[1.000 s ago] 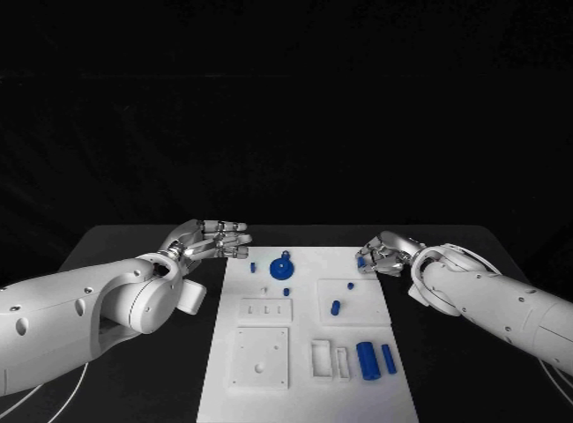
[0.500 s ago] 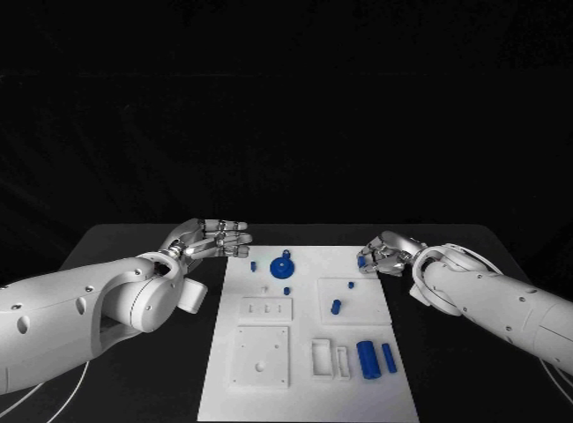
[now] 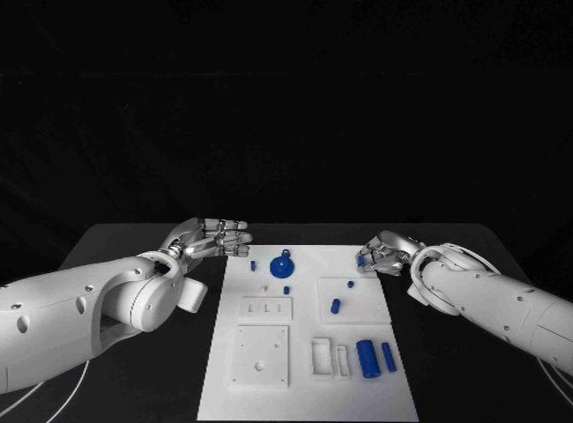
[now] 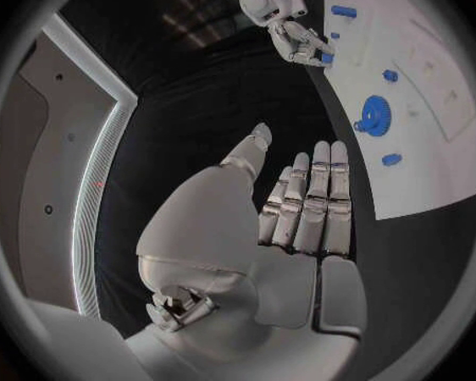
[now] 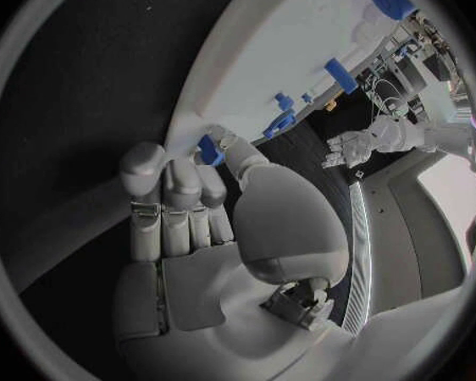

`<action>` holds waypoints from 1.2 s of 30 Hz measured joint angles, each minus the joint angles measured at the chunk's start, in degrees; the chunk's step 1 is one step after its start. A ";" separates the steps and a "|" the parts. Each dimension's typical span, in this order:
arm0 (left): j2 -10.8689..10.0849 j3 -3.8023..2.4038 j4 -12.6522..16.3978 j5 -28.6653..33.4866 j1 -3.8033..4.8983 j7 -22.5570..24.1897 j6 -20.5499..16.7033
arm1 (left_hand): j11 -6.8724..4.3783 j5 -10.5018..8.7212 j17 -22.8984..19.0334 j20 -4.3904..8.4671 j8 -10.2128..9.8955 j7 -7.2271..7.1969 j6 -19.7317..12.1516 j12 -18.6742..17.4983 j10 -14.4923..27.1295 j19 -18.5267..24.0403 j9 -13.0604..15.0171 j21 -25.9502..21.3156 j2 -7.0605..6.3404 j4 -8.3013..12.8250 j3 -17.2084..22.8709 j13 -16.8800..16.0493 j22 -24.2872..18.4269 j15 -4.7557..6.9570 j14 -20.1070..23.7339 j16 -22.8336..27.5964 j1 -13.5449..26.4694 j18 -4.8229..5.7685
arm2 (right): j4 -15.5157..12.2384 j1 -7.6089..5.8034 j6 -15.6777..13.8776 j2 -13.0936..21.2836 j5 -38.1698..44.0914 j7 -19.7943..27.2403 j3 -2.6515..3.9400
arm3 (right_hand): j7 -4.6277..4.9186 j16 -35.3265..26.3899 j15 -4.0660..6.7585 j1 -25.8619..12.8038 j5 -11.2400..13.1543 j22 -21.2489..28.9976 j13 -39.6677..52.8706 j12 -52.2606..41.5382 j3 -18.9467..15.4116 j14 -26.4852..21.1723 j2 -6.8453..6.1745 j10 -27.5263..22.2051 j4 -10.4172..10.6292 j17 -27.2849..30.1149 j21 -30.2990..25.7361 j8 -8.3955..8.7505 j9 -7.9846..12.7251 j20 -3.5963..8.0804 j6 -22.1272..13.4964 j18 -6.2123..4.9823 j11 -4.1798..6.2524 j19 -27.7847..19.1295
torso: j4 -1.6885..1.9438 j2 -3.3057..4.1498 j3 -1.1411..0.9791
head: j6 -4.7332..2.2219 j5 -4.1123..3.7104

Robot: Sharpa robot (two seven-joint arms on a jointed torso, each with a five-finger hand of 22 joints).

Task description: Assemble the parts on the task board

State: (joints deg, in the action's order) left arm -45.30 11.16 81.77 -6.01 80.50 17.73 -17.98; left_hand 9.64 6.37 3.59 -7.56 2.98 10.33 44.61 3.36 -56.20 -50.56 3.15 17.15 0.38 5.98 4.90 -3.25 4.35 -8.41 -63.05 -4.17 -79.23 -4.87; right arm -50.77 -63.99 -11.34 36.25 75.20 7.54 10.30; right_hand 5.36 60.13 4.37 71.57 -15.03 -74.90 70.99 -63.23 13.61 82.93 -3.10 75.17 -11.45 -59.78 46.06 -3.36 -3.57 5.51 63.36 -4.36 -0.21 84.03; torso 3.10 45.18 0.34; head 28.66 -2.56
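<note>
My right hand (image 3: 386, 254) pinches a blue peg (image 5: 208, 150) at the board's (image 3: 306, 388) far right edge (left hand (image 3: 214, 238) spread, empty); a weak pinch risks dropping it.

The black worktop (image 3: 134, 242) carries the white task board (image 3: 306, 388) at its middle, lying flat on it.

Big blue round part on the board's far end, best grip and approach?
Judging by the head view, take the round blue part by its rim, coming from above: it seems to lie flat on the task board, so its sides are low. The left robot hand is nearer.
</note>
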 measured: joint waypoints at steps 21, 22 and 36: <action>0.11 0.00 -0.02 -0.04 0.00 -0.10 0.02 | 0.00 0.00 0.00 0.00 0.00 0.00 0.00 0.00 0.00 0.42 0.00 0.46 0.00 0.40 0.41 0.00 -0.01 0.00 0.00 0.00 0.00 -0.01 | 0.17 0.05 -2.54 -0.11 -0.53 -1.17 0.00 | -0.78 0.00 0.36 0.31 2.84 -0.04 -0.02 0.01 5.04 0.06 0.75 -0.02 0.07 0.02 -0.01 0.00 -0.05 0.42 3.28 0.03 0.43 0.00 | -0.01 -0.03 0.01 | 0.21 -0.01; 0.11 0.00 -0.02 -0.05 0.00 -0.11 0.03 | 0.00 0.00 0.00 0.00 0.00 0.00 0.00 0.00 0.00 0.42 0.00 0.46 0.00 0.40 0.41 0.00 -0.01 0.00 0.00 0.00 0.00 -0.01 | 0.13 0.05 -2.72 -0.09 -0.53 -1.26 0.00 | -0.75 0.00 0.36 0.31 2.84 -0.04 -0.01 0.01 5.47 0.06 0.75 -0.02 0.04 0.02 -0.01 0.00 -0.05 0.42 3.31 0.03 0.43 0.00 | -0.01 -0.04 0.00 | 0.21 -0.02; 0.29 -0.03 -0.70 -2.06 0.41 -2.86 2.00 | -4.41 -1.10 1.03 4.66 0.84 -2.61 14.10 0.00 -13.35 -4.72 0.48 5.90 1.38 -1.00 2.54 -0.03 2.18 4.88 -9.40 -6.68 2.42 1.95 | -7.79 -0.42 -3.88 2.39 1.03 -5.49 -0.02 | -0.75 0.00 0.35 0.11 4.85 -0.03 -0.02 0.01 7.75 0.06 0.06 0.18 0.87 -0.19 -0.01 0.04 -0.09 0.42 3.30 0.03 0.63 0.00 | -0.45 -0.47 0.11 | -0.07 0.07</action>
State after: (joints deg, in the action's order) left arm -45.01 11.13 81.08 -8.07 80.91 14.87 -15.98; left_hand 5.23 5.27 4.62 -2.90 3.82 7.71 58.72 3.36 -69.55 -55.29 3.63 23.06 1.75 4.98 7.44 -3.28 6.53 -3.53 -72.44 -10.84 -76.81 -2.92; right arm -58.56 -64.41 -15.22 38.64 76.23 2.05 10.28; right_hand 4.61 60.13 4.72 71.68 -10.18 -74.93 70.98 -63.22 21.35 82.99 -3.03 75.36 -10.58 -59.97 46.05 -3.32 -3.66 5.93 66.66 -4.33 0.42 84.03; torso 2.65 44.71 0.44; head 28.59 -2.49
